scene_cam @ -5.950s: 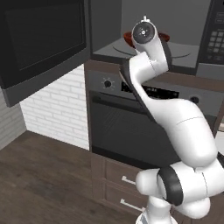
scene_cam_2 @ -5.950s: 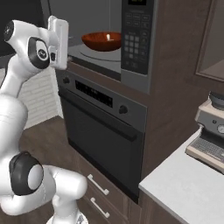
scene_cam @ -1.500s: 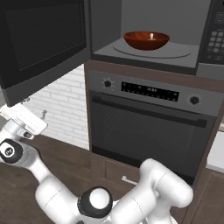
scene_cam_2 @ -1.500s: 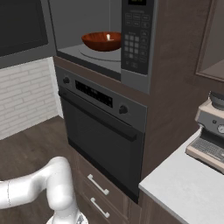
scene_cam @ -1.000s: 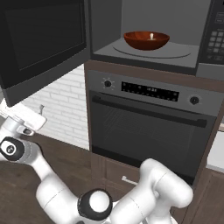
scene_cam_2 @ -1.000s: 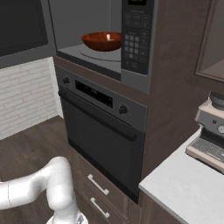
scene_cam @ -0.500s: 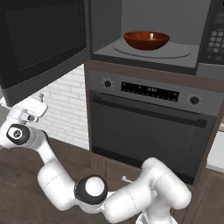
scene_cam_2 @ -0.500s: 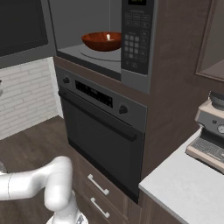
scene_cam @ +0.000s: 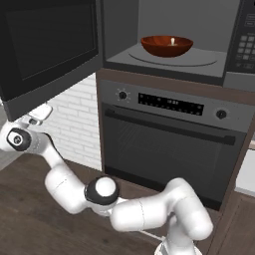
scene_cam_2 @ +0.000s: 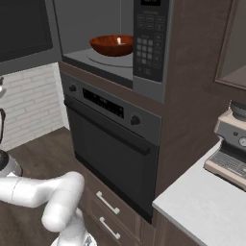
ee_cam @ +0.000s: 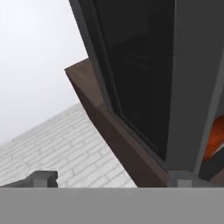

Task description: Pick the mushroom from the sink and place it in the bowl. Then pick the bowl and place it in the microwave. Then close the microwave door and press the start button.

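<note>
At the far left of the left base view, the gripper sits just under the lower edge of the microwave door, which fills the upper left of that frame, swung wide open. Its jaws are spread wide and hold nothing; whether a fingertip touches the door's edge cannot be told. From the hand view, the two dark finger tips rise far apart at the bottom, with the door's dark window running up the middle of the frame and white brick wall at lower left.

Right of the door, the microwave stands open, its dark grey cavity at top centre. On the round turntable rests the bowl, upright and glossy reddish-brown. Inside it a small pale speck shows, the mushroom, too tiny to make out further. Toward the upper right edge is the keypad. Below the microwave, across the middle of the frame, the oven is closed.
</note>
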Tool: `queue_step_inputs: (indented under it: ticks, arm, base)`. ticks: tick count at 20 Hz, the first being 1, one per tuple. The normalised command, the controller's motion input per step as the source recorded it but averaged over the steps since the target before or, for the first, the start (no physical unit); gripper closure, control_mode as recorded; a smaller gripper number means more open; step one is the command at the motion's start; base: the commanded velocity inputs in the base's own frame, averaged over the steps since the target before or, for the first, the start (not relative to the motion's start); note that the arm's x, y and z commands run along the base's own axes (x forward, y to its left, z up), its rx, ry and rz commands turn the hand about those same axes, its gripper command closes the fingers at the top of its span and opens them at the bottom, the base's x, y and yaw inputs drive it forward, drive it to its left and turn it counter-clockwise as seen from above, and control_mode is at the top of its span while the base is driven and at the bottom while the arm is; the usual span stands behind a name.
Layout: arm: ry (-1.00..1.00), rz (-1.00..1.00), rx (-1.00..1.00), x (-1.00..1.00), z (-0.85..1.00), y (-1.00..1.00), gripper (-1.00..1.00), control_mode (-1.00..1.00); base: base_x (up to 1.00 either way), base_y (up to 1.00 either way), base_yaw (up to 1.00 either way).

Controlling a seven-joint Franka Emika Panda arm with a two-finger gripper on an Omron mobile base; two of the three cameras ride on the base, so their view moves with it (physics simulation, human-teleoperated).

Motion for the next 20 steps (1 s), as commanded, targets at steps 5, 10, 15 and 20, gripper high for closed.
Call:
queue_step_inputs:
  ticks: [5,10,15,20]
  arm:
    - [-0.29,0.00,0.05,-0.13,0.83,-0.10,-1.00,-1.00]
    - [-0.53,0.00,0.15,-0.75,0.46,-0.76,-1.00,-1.00]
    - [-0.86,0.00,0.52,-0.64,-0.10,-0.80,-1.00,-1.00]
    - [-0.75,0.13,0.54,-0.81,-0.25,-0.04,-1.00,-1.00]
  base:
    - [0.00,0.00,0.00]
    - [0.00,0.00,0.00]
    - [0.00,0.00,0.00]
    - [0.00,0.00,0.00]
